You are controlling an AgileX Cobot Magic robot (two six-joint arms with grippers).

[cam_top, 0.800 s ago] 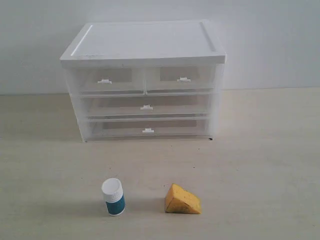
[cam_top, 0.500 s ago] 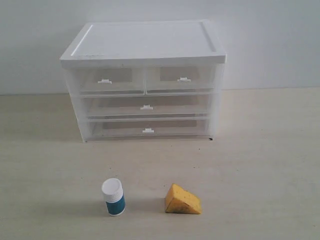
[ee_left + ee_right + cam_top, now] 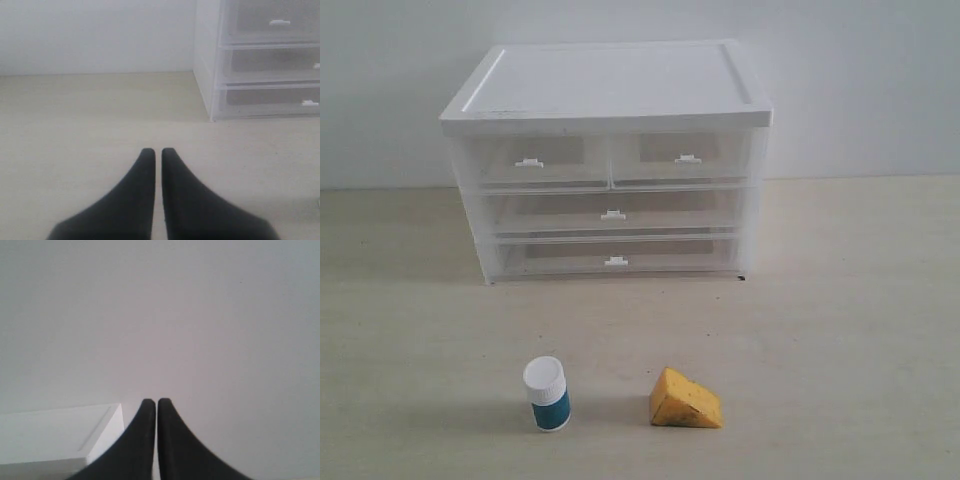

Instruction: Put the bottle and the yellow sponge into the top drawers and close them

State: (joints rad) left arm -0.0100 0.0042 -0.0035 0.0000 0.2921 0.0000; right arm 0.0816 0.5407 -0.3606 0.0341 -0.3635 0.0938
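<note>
The bottle, white-capped with a teal label, stands upright on the table in front of the cabinet. Just to its right lies the yellow sponge. Both top drawers, left and right, are pushed in under the cabinet's white lid. No arm shows in the exterior view. My left gripper is shut and empty above bare table, left of the cabinet. My right gripper is shut and empty, facing the wall, with the cabinet's top corner beside it.
Two full-width drawers sit shut below the top pair. A pale wooden table spreads around the cabinet, and a plain white wall stands behind it.
</note>
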